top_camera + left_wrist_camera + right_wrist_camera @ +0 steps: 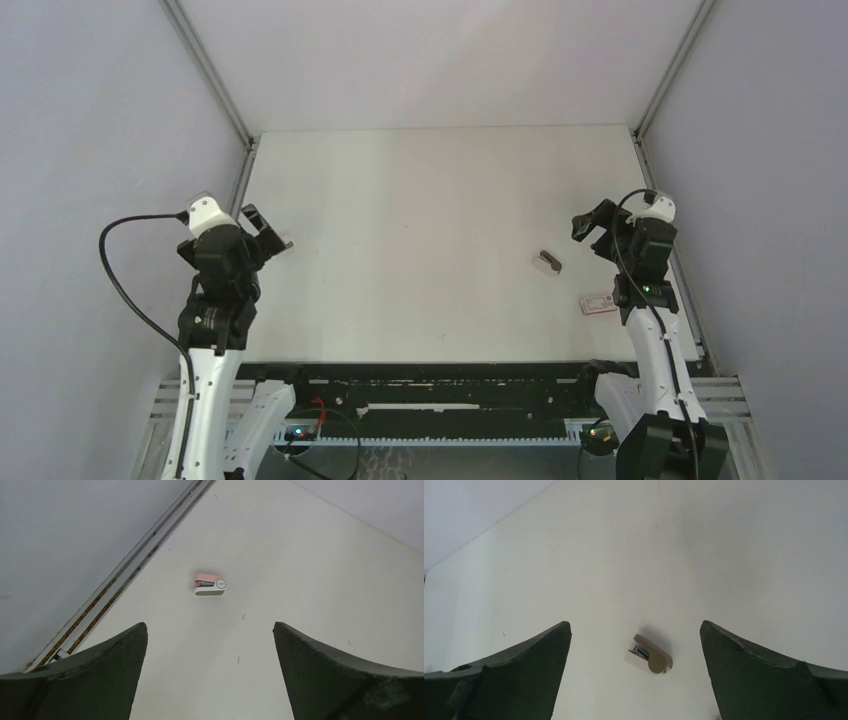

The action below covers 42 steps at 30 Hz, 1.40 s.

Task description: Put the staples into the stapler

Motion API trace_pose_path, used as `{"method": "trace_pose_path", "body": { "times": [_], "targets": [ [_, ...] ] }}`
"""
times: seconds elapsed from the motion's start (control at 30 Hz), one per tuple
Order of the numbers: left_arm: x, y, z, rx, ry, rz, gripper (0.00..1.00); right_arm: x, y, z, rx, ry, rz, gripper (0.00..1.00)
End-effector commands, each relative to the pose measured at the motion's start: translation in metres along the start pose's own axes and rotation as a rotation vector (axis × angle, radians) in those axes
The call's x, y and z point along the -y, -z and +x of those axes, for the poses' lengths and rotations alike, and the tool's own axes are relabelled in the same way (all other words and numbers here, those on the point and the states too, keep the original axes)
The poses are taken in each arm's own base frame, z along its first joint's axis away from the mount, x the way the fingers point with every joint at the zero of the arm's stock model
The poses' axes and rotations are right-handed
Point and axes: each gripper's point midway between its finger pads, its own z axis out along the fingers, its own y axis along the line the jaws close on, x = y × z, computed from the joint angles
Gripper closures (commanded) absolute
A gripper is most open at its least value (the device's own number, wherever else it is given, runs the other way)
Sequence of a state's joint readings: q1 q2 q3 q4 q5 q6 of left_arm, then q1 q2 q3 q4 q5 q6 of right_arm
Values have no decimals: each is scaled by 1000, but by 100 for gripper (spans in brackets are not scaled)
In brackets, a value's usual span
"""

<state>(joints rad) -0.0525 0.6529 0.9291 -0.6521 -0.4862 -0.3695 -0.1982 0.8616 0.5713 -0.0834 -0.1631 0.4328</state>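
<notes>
A mini stapler (547, 262) with a grey-brown top and pale base lies on the white table at the right. In the right wrist view the stapler (649, 654) lies on its side between and just beyond my open fingers. My right gripper (592, 222) (635, 625) is open and empty, just right of it. My left gripper (268, 228) (210, 626) is open and empty at the table's left edge. The staples are not in view.
A white box with a red label (598, 304) lies near the right arm, on the near side of the stapler. A second small stapler, pink and white (210, 586) (287, 241), lies just ahead of the left gripper. A metal rail (125, 575) runs along the table's left edge.
</notes>
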Motion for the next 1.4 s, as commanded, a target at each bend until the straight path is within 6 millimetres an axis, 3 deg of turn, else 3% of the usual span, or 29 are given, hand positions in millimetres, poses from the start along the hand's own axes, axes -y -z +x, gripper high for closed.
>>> {"method": "trace_pose_path", "body": {
  "times": [0.0, 0.17, 0.37, 0.53, 0.63, 0.8, 0.9, 1.13, 1.37],
  "targets": [
    [5, -7, 11, -44, -64, 23, 0, -8, 12, -10, 6, -4, -28, 0],
    [21, -8, 22, -102, -27, 92, 0, -12, 14, -8, -13, -35, -62, 0],
    [37, 4, 5, -98, -20, 181, 0, -18, 17, 5, -79, -10, -115, 3],
    [57, 15, -9, -41, 19, 307, 0, -4, 15, 20, -136, -39, -38, 11],
    [58, 15, -6, -6, 51, 335, 0, 9, 16, 42, -228, -68, 34, 18],
    [40, 7, 15, -31, 36, 262, 0, 20, 15, 82, -350, 20, 169, 25],
    [39, 3, 21, -49, 25, 250, 0, 34, 15, 88, -354, 37, 277, 27],
    [39, 5, 21, -43, 25, 258, 0, 75, 21, 89, -339, -162, 445, 23],
    [42, 4, 22, -50, 22, 270, 0, 84, 19, 110, -383, -200, 451, 23]
  ]
}}
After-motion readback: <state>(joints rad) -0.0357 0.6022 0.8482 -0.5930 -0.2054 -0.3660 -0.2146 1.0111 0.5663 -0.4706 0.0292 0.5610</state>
